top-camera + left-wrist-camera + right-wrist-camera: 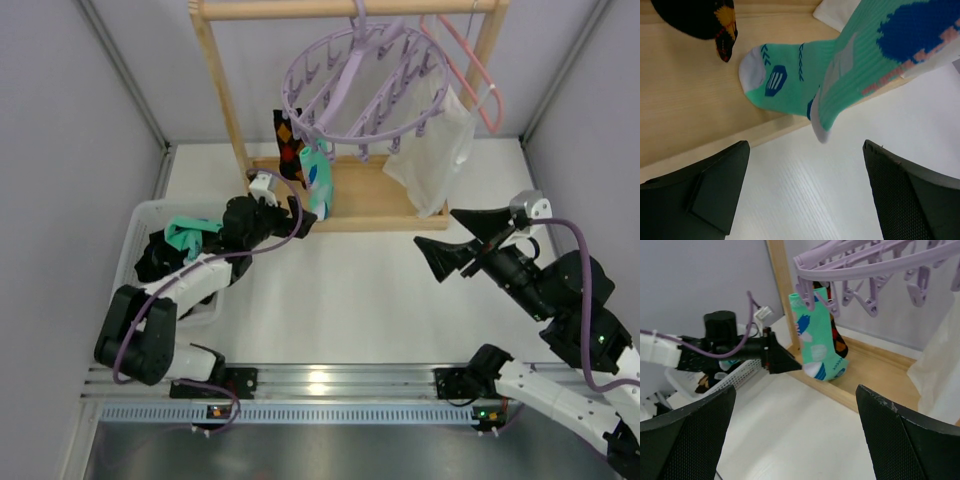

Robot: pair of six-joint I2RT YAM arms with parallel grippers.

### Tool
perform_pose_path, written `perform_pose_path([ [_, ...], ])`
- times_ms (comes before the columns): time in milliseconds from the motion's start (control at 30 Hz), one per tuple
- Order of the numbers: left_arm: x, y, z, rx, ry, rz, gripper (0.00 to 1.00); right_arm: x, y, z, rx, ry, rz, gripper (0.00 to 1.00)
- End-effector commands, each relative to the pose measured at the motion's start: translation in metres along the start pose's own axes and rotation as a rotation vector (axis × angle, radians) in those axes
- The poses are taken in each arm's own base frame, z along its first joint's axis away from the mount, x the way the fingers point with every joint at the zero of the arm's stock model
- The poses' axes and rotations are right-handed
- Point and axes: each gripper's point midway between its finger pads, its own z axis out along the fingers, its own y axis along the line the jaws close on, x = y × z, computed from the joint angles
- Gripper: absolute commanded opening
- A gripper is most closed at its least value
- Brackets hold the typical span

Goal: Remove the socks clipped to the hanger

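White tabletop [340, 300]: on the far hanger's [365, 85] left, a teal sock [318, 185] and an argyle sock [288, 145] hang clipped. Other socks [188, 236] lie in the left basket [140, 212]. The left gripper [292, 216] and right gripper [445, 240] gape wide, empty.

Left wrist view: teal socks [790, 90] cut off by the top and right edges; argyle sock [700, 17] shows only its toe. Right wrist view: hanger [865, 272] and white bag [940, 370] cropped at the right edge; argyle sock largely hidden behind the teal socks.
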Motion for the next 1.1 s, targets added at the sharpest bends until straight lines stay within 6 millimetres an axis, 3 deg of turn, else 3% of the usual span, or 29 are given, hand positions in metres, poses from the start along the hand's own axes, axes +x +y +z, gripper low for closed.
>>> perform_pose_path([
  [0, -0.065, -0.029, 0.023, 0.157, -0.208, 0.12, 0.98, 0.001, 0.027, -0.007, -0.162, 0.012, -0.011, 0.99],
  [67, -0.063, -0.038, 0.03, 0.219, -0.187, 0.13, 0.97, 0.002, 0.03, -0.008, -0.181, 0.014, -0.021, 0.99],
  [233, -0.061, -0.031, 0.047, 0.19, -0.205, 0.14, 0.87, 0.002, 0.032, -0.008, -0.199, 0.018, -0.035, 0.99],
  [367, -0.067, -0.027, 0.06, 0.151, -0.223, 0.16, 0.58, 0.004, 0.037, -0.005, -0.222, 0.025, -0.032, 0.99],
  [400, -0.072, -0.03, 0.062, 0.152, -0.235, 0.164, 0.39, 0.004, 0.037, -0.004, -0.223, 0.024, -0.03, 0.99],
  [500, -0.085, -0.042, 0.055, 0.16, -0.272, 0.161, 0.06, 0.005, 0.035, -0.003, -0.21, 0.026, -0.021, 0.99],
  [533, -0.087, -0.043, 0.052, 0.143, -0.285, 0.169, 0.03, 0.003, 0.033, -0.001, -0.195, 0.016, -0.009, 0.99],
  [567, -0.091, -0.047, 0.048, 0.129, -0.304, 0.174, 0.0, 0.0, 0.032, -0.001, -0.187, 0.006, -0.004, 0.99],
  [600, -0.1, -0.066, 0.037, 0.153, -0.337, 0.186, 0.0, -0.002, 0.032, -0.001, -0.18, -0.001, 0.013, 1.0],
  [667, -0.104, -0.073, 0.028, 0.106, -0.375, 0.189, 0.0, -0.012, 0.027, 0.001, -0.145, -0.04, 0.036, 0.99],
  [700, -0.105, -0.092, 0.018, 0.13, -0.394, 0.188, 0.0, -0.018, 0.026, 0.0, -0.132, -0.059, 0.059, 0.99],
  [733, -0.105, -0.097, 0.013, 0.118, -0.402, 0.202, 0.0, -0.024, 0.02, 0.001, -0.094, -0.081, 0.076, 0.99],
  [767, -0.107, -0.088, 0.009, 0.029, -0.419, 0.196, 0.0, -0.031, 0.018, 0.0, -0.077, -0.107, 0.09, 1.0],
  [800, -0.098, -0.103, 0.003, 0.014, -0.4, 0.234, 0.0, -0.043, 0.014, -0.002, -0.05, -0.132, 0.107, 0.99],
  [867, -0.098, -0.102, -0.004, -0.113, -0.416, 0.241, 0.0, -0.045, 0.01, -0.001, -0.018, -0.106, 0.107, 0.99],
  [900, -0.087, -0.125, -0.007, -0.091, -0.398, 0.262, 0.0, -0.064, 0.01, -0.005, -0.011, -0.135, 0.108, 0.99],
  [967, -0.073, -0.126, -0.007, -0.198, -0.354, 0.33, 0.0, -0.066, 0.001, -0.001, 0.051, -0.104, 0.107, 0.99],
  [1000, -0.072, -0.151, -0.009, -0.179, -0.354, 0.348, 0.0, -0.082, -0.004, -0.005, 0.084, -0.127, 0.108, 0.99],
  [1033, -0.066, -0.153, -0.01, -0.227, -0.331, 0.415, 0.0, -0.081, -0.006, 0.002, 0.103, -0.106, 0.101, 0.99],
  [1067, -0.046, -0.162, -0.005, -0.269, -0.297, 0.461, 0.0, -0.091, -0.007, 0.0, 0.115, -0.108, 0.096, 0.99],
])
